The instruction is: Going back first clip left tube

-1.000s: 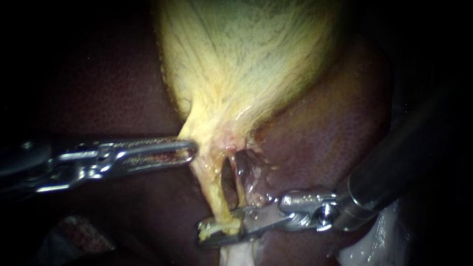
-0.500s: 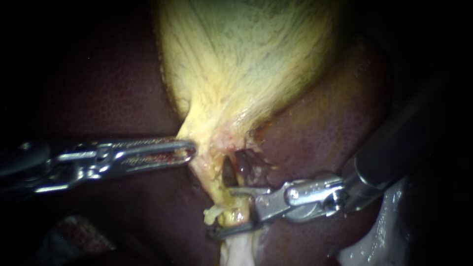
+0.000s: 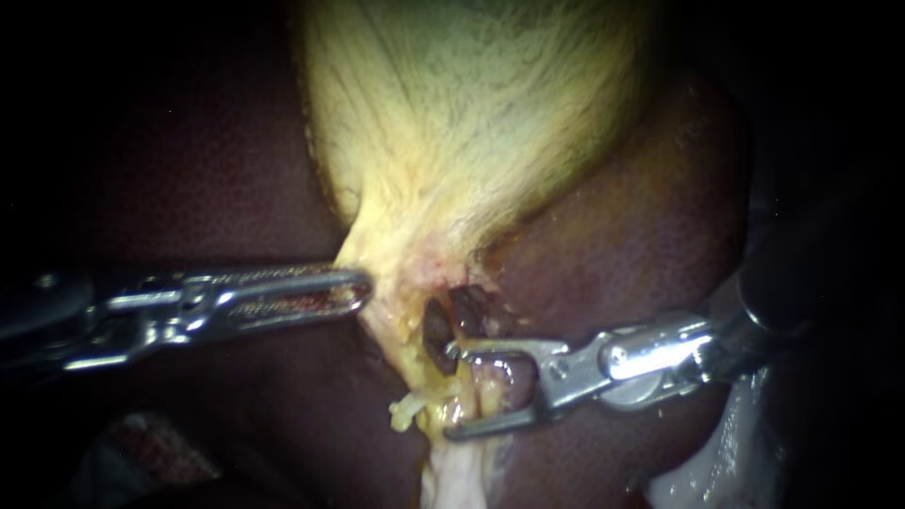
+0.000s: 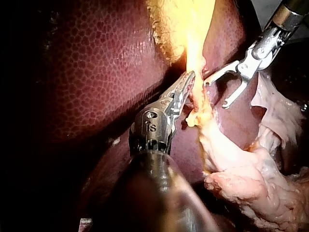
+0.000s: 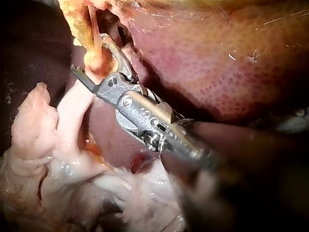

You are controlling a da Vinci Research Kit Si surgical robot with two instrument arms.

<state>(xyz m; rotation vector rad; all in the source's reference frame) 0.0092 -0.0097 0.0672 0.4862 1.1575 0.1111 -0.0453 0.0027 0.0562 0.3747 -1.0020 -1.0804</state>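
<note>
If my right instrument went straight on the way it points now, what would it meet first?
Most likely the yellowish tube. It lies in the gap between the open jaws of the right instrument, and the right wrist view shows it there too. Depth is unclear, so I cannot tell whether either jaw touches it.

Liver [image 3: 641, 254] flanks the tubes [image 3: 415, 363]; left instrument [image 3: 363, 292], gripping gallbladder [image 3: 471, 123], bars one side, right instrument's [image 3: 457, 391] jaws the other.
</note>
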